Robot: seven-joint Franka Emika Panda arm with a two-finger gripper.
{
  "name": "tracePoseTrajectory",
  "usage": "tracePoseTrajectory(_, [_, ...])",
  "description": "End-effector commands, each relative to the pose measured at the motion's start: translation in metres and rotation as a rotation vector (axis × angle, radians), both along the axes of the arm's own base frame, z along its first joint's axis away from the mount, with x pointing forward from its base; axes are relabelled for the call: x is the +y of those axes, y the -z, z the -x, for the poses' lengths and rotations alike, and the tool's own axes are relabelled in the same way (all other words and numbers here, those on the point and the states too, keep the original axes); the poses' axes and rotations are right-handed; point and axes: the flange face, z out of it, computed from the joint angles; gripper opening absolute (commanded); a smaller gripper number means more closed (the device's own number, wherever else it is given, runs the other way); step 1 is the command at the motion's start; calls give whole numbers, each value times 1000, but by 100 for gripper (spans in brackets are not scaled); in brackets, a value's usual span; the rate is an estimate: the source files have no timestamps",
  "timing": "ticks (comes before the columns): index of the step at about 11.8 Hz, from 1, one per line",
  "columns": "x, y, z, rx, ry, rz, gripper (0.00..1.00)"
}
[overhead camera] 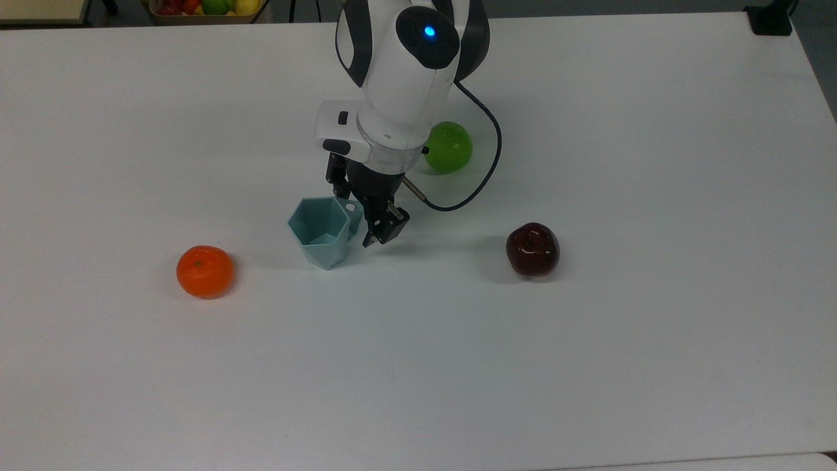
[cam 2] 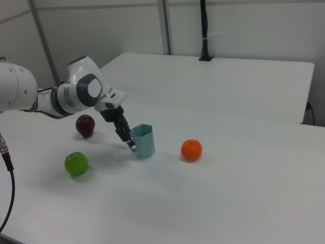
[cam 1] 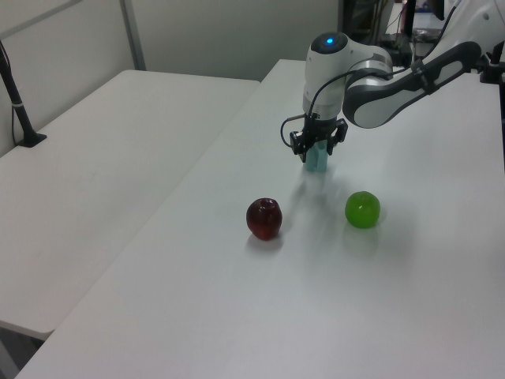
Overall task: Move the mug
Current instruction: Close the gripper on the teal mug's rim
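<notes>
Lab or robotics test room — not a home. Plain white tables (cam 1: 118,142) pushed side by side, bare pale wall panels with metal uprights (cam 2: 165,25) behind. A black clamped pole (cam 2: 204,30) stands on the far table in the right view. White robot arm (overhead camera: 405,72) with a lit blue indicator and trailing black cable (overhead camera: 487,163). Crate of mixed fruit (overhead camera: 206,8) at the top view's upper edge — props.
</notes>
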Motion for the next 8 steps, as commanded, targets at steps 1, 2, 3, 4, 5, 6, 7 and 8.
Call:
tracePoseTrajectory(1, [-1,-1,1,-23,-3,12,48])
tracePoseTrajectory(2, [-1,0,1,-21,-10,19,39])
tracePoseTrajectory(3, [-2,1,1,-19,-8,20,35])
tracePoseTrajectory(4, [-3,0,1,-20,-7,20,30])
tracePoseTrajectory(5, [-3,-1,1,-23,-7,19,25])
tracePoseTrajectory(6, [-4,-1,1,-22,-7,19,17])
tracePoseTrajectory(7, [-4,-1,1,-23,-6,19,13])
tracePoseTrajectory(8, [-4,-2,1,-24,-6,19,12])
